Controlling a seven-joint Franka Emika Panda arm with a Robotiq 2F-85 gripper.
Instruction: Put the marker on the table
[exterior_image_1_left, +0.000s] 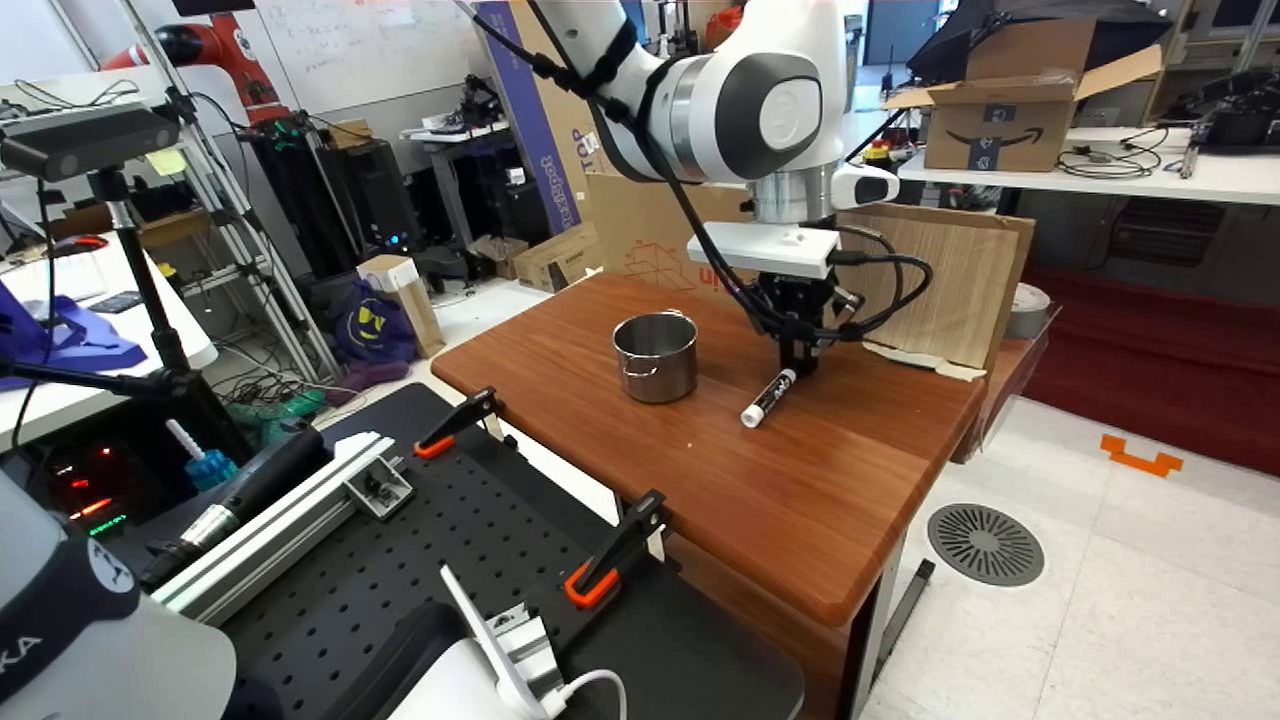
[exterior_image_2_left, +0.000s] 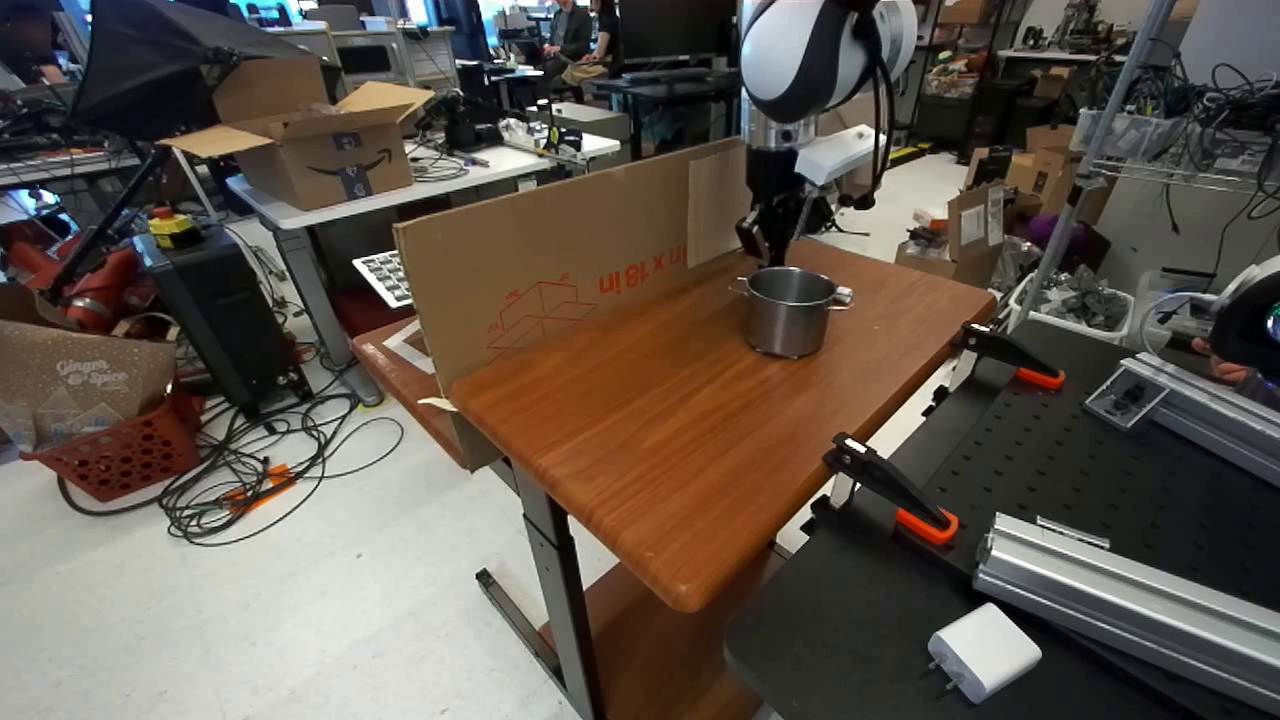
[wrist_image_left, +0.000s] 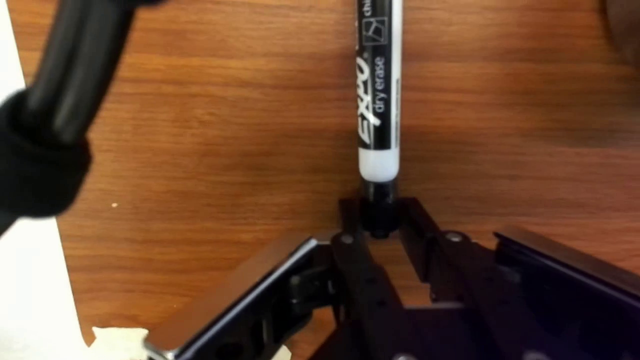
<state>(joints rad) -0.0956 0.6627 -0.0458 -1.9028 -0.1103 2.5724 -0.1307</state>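
The marker (wrist_image_left: 379, 100) is a black and white EXPO pen. Its dark cap end sits between the fingertips of my gripper (wrist_image_left: 380, 215), which are closed against both sides of it. In an exterior view the marker (exterior_image_1_left: 768, 398) slants from the gripper (exterior_image_1_left: 798, 365) down to its white end, low over the table (exterior_image_1_left: 820, 500). I cannot tell whether it touches the wood. In an exterior view the pot hides most of the marker; only its white end (exterior_image_2_left: 844, 295) shows. The reddish-brown table also shows in an exterior view (exterior_image_2_left: 620, 430) and the wrist view (wrist_image_left: 225, 125).
A silver metal pot (exterior_image_1_left: 655, 365) with handles stands on the table beside the marker; it also shows in an exterior view (exterior_image_2_left: 790, 325). Cardboard panels (exterior_image_2_left: 580, 260) stand along the table's edges. A black perforated bench (exterior_image_1_left: 430, 560) with clamps (exterior_image_1_left: 600, 560) adjoins the table.
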